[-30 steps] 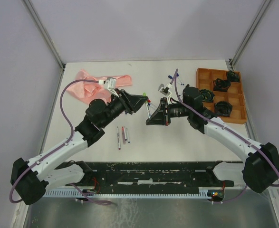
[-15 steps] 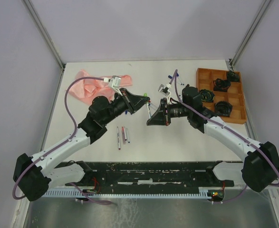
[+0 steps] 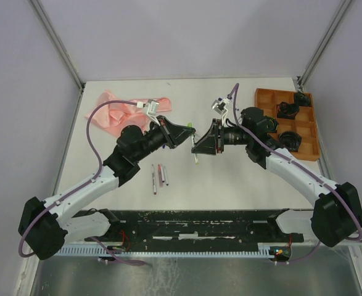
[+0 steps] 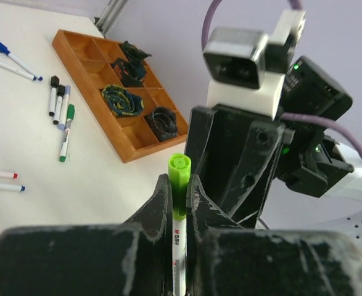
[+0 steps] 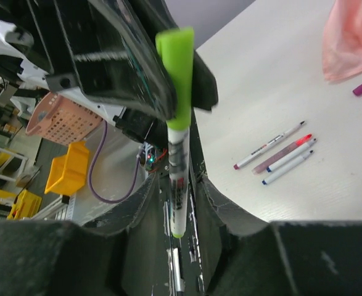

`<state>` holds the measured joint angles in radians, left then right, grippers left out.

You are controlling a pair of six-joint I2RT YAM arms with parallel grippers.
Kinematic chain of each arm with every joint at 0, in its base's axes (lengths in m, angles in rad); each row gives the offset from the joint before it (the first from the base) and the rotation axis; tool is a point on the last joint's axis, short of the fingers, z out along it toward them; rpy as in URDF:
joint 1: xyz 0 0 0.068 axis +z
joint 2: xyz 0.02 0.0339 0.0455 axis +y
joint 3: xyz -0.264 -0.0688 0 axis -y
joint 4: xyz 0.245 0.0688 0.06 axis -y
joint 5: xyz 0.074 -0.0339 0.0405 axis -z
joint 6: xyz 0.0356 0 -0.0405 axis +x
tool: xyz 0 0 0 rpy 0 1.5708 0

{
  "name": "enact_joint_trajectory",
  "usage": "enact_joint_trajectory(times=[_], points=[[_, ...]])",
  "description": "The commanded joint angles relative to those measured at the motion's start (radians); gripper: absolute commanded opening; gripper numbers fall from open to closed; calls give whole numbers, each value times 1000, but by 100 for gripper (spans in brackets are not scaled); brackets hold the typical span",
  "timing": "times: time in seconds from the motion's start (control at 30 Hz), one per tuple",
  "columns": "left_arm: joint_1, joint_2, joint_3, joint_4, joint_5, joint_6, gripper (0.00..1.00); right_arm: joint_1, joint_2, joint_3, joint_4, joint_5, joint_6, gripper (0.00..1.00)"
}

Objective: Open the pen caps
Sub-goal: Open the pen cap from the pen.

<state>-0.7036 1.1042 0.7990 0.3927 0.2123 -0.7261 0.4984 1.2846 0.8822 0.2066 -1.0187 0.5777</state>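
My left gripper (image 4: 179, 188) is pinched on the base of the lime-green plastic pen cap (image 4: 179, 168), up in the air above the white desk (image 3: 230, 179). The slim white-barrelled marker pen (image 5: 178, 157) under that cap runs between the fingers of my right gripper (image 5: 177, 191), which are opening around the barrel. I judge this to be a regrip by my right gripper before the uncapping pull. Next I need to close my right gripper again and draw the grippers apart straight along the pen, with no sideways bend.
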Motion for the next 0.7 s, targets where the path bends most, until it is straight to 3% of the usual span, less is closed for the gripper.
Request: enact_joint_trajectory(times=[0.0,0.37,0.53,0.67], points=[[0,22,-31,109,75,-23,3,-9,-30,-11,166,11,99,39],[-2,38,-21,157,73,-10,3,-5,-10,-21,174,17,111,28],[2,26,21,136,9,31,3,3,-1,-17,170,8,111,1],[30,31,103,110,-86,88,3,17,13,-10,151,3,107,0]])
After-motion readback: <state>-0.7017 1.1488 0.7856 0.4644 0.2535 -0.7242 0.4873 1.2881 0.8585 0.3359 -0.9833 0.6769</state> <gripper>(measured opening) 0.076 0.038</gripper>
